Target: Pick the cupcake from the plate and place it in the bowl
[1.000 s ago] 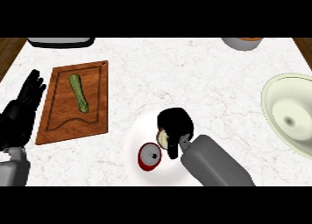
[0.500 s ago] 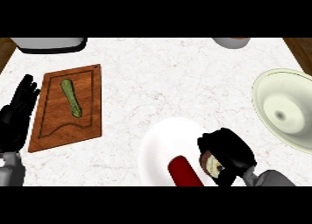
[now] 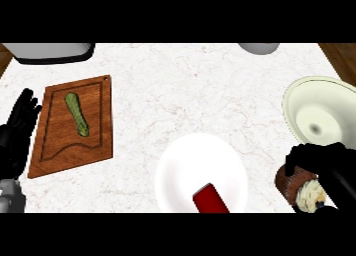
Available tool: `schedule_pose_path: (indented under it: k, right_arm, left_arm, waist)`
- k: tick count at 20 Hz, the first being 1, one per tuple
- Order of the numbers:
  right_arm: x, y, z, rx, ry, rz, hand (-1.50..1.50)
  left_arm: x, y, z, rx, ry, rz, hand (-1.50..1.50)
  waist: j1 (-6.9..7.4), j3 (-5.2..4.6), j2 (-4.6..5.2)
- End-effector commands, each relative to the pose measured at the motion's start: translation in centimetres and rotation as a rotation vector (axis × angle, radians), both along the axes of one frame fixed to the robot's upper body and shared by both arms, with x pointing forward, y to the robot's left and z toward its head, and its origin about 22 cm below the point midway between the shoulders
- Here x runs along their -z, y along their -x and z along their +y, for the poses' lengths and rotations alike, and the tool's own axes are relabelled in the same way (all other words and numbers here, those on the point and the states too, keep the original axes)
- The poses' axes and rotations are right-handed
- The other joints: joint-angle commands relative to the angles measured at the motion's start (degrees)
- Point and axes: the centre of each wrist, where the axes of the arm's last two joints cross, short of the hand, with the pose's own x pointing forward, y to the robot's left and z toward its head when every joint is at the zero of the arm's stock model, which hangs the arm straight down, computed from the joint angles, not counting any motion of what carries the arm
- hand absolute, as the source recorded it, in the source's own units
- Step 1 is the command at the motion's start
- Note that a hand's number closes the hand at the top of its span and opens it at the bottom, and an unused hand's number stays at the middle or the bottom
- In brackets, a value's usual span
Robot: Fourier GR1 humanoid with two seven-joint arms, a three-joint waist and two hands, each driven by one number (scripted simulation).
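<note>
Right black hand [image 3: 325, 159] curled round one brown-cased, cream-frosted cupcake [image 3: 300, 187], off the round white plate [image 3: 196, 160], just below one pale green bowl [image 3: 325, 112]. Left hand [image 3: 11, 140] rests open beside one wooden cutting board [image 3: 96, 140].

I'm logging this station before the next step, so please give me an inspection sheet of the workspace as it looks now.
Surface: white marbled counter.
Job's things: cupcake off the plate, held beside it; bowl at right, nothing seen in it; red item on the plate.
Clutter: wooden board with a green vegetable.
Robot hands: right robot hand curled on the cupcake; left robot hand open, resting at the left edge.
Cables: nothing seen.
Surroundings: grey containers at the far edge.
</note>
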Motion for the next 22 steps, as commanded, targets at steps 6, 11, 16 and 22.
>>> schedule_pose_path:
  k: [6, 11, 16, 22]
  right_arm:
    - [-6.8, 3.3, -6.4, 0.16, -0.217, -0.098, 1.5]
    - [-6.9, 1.5, -10.1, 0.183, -0.304, -0.063, 1.5]
    - [-5.3, -4.0, -12.0, 0.216, -0.318, -0.032, 1.5]
    - [-2.3, -8.0, -15.8, 0.221, -0.308, -0.004, 1.5]
  left_arm:
    - [-0.3, 0.1, -1.3, 0.03, -0.008, 0.005, 0.0]
    - [-1.4, -1.4, 0.2, 0.066, 0.013, -0.006, 0.0]
    - [-1.7, -3.3, -1.3, 0.088, 0.003, -0.016, 0.0]
    - [-0.2, -0.9, -1.0, 0.077, 0.016, -0.018, 0.0]
  waist:
    - [1.98, 0.07, 0.58]
    - [3.52, 0.02, 0.91]
    - [4.74, 0.01, 1.29]
    - [5.23, 0.05, 1.22]
